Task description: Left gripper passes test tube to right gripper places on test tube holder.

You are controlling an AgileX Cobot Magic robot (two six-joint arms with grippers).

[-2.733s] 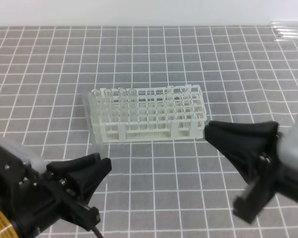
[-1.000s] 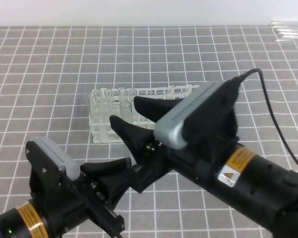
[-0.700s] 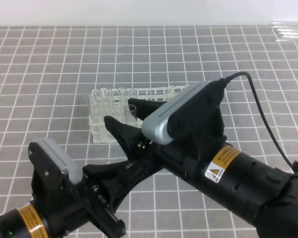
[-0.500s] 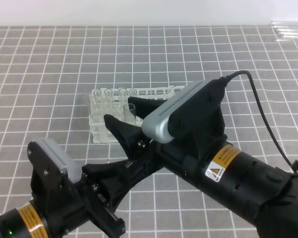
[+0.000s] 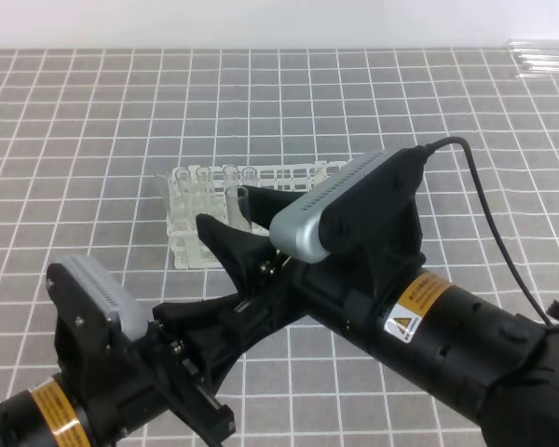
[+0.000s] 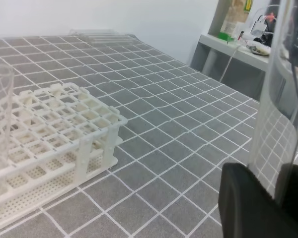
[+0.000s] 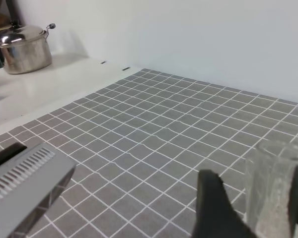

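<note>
— What sort of place are you working in here?

— You're at a lab-style test bench. The table wears a grey mat ruled in white squares, and a white test tube holder stands near its middle with clear tubes in its holes. More clear tubes lie at the far right corner.

— Anything beyond the table's edges?

— A plain white wall, a steel pot on a white counter, and a cluttered side bench.
</note>
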